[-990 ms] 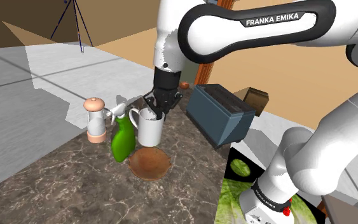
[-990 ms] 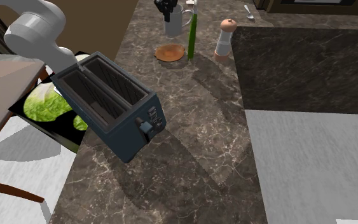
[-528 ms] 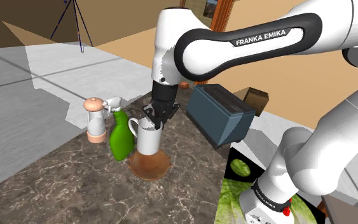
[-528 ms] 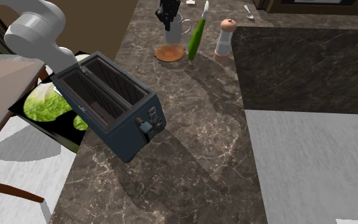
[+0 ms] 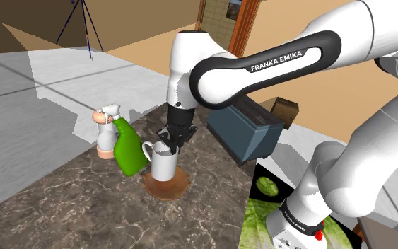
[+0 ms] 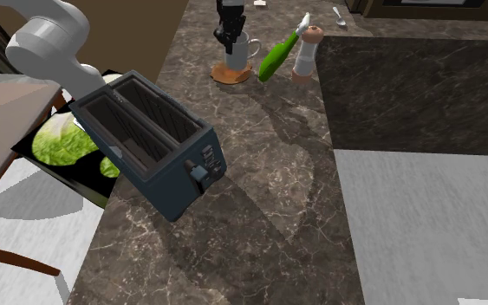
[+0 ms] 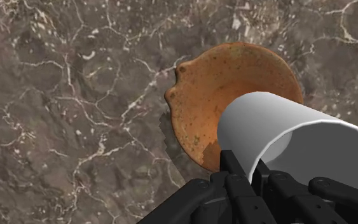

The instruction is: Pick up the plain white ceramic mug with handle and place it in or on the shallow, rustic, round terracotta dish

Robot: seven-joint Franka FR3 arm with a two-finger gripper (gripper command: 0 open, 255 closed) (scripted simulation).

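Observation:
My gripper is shut on the rim of the white mug, one finger inside and one outside. The mug's handle points toward the shoulder view's left. It sits over the round brown terracotta dish, at or just above its surface; I cannot tell if they touch. From the second exterior view the gripper comes down onto the mug over the dish. In the wrist view the fingers clasp the mug wall, with the dish beyond it.
A green spray bottle leans tilted against a pepper grinder, close beside the mug. A dark blue toaster stands on the other side. A lettuce-printed board lies near the stand. The marble counter ends at a white floor.
The gripper has lowered the mug down over the dish. The green spray bottle has tipped away from the mug and now leans on the grinder.

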